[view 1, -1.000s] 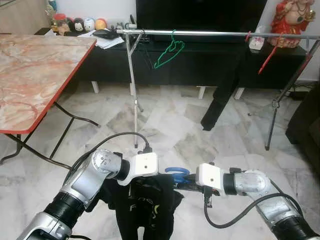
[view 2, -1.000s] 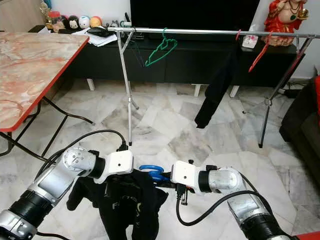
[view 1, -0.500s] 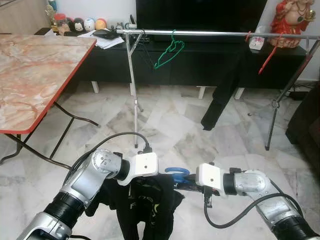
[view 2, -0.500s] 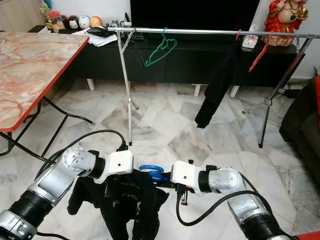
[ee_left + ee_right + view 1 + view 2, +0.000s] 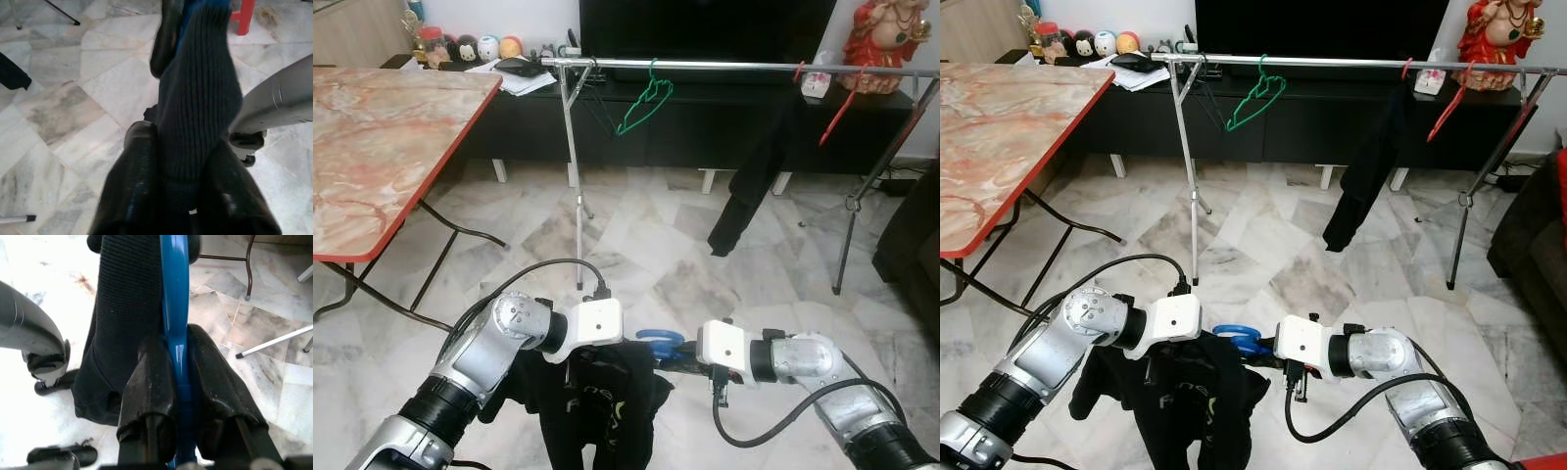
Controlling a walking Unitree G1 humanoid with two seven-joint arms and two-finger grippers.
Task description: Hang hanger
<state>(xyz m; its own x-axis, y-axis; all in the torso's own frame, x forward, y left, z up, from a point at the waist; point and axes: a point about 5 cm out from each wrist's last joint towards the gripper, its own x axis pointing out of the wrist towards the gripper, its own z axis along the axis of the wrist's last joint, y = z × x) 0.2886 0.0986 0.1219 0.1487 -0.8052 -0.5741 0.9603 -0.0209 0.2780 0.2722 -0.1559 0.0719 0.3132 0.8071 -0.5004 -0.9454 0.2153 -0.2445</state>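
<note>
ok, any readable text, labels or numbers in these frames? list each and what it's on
Pale print on the front of the black garment hanging from the left gripper: creased and too blurred to read.
Papers on the TV cabinet: too small to read.
Jar beside the round toys: no legible label.
Nothing else carries readable text.

We see a marble floor [image 5: 656, 245] bearing the clothes rack's legs [image 5: 578, 211] and a folding table [image 5: 372, 147]
</note>
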